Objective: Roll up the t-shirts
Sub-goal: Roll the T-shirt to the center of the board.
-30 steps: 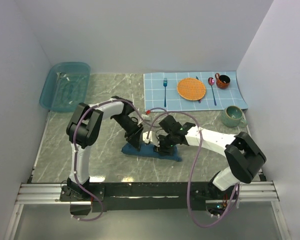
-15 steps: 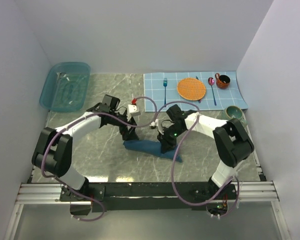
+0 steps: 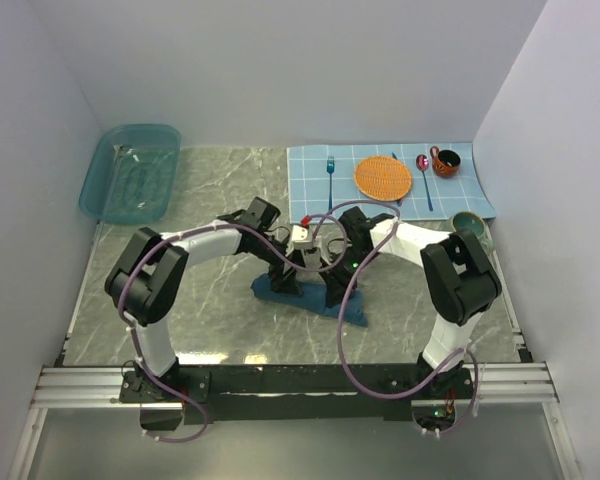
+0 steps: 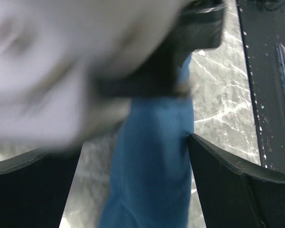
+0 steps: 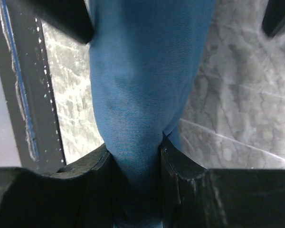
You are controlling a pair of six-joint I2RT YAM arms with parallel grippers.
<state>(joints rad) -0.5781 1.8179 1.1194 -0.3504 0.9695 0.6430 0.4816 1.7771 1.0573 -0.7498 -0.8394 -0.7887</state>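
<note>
A single dark teal-blue cotton t-shirt [image 3: 310,298] lies at the centre of the overhead frame on the grey marbled surface [image 3: 210,310]. It is drawn into a long narrow bundle that runs from centre-left down toward lower right. Both arms reach in over it from opposite ends.

The right gripper [image 5: 135,147] has its jaws pinched in on a fold of the cloth, which bulges between them. That grip looks meant to pin one end so the bundle cannot unwind or slide. The left gripper [image 4: 135,145] stands with its jaws spread as wide as they go, one on each side of the blue band and neither touching it. It holds nothing (its view is partly smeared by a blurred pale shape at upper left). Spread like that, it is probably placed to take a fresh bite or to push the roll along.

As for room, the shirt has bare marble on all sides. The black rail [image 3: 300,380] at the bottom of the overhead frame is the nearest edge, and it also shows close by in both wrist views. The translucent blue plastic tub [image 3: 95,185] at upper left and the light blue checked placemat [image 3: 310,190] at upper right are well apart. Rolling toward the top of the frame therefore looks safer than toward the rail.
</note>
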